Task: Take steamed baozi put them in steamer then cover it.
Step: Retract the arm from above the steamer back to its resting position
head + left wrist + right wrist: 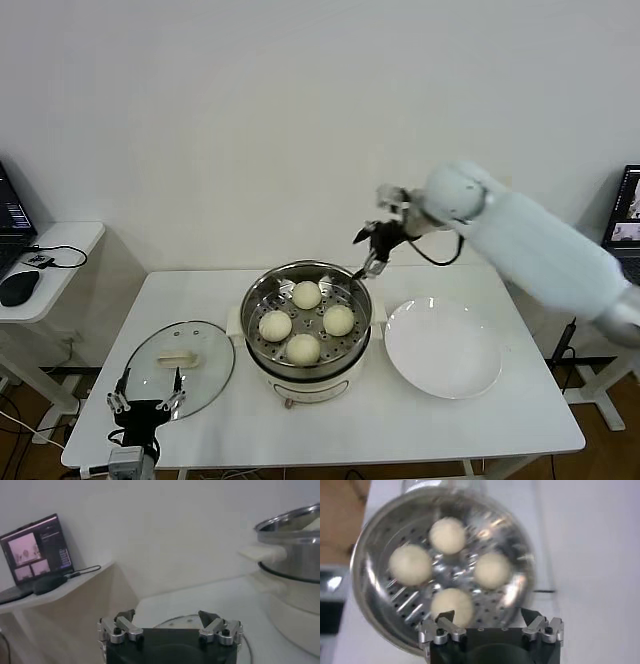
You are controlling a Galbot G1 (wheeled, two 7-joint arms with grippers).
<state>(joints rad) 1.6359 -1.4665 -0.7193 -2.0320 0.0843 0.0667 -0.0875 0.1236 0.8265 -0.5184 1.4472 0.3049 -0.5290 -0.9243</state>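
Four baozi [306,321] loaded in the steamer [306,372].
My right gripper [373,255] and left gripper [146,402] both gape empty; cover [180,356] still left of the steamer.

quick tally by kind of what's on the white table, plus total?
Steamed baozi: 4, all in the steamer
Steamer: 1
Glass cover: 1, flat on the table beside the steamer
White plate: 1, nothing on it
Total: 7

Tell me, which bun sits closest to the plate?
The baozi on the steamer's right side, next to the white plate. The other three sit farther left.
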